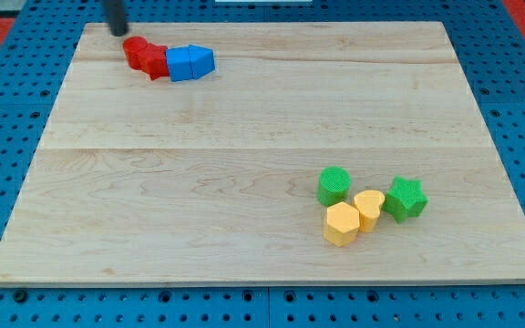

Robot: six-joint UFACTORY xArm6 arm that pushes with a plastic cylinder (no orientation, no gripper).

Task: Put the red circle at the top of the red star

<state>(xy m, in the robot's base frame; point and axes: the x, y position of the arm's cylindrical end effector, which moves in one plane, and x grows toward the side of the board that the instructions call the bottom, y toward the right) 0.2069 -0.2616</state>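
Nearest the view's bottom, well apart from the red star, sits a cluster that plays no part here: a yellow hexagon (341, 224) touching a yellow block (369, 209) of rounded shape, with a green circle (334, 185) just above them and a green star (405, 199) to their right. Far across the wooden board (244, 164), near its top-left corner, lies the red star (156, 62). The red circle (136, 50) touches the red star on its upper-left side, so it looks close to placed but still offset leftward; I judge a small nudge toward the view's right remains before it sits squarely above. It is a low, round, bright red puck, partly merging with the red star in colour. Two blue blocks (190, 63), shapes unclear, press against the red star's right side. My tip (118, 32) sits just up and left of the red circle, apparently not touching it; being a bare rod, it grasps nothing.
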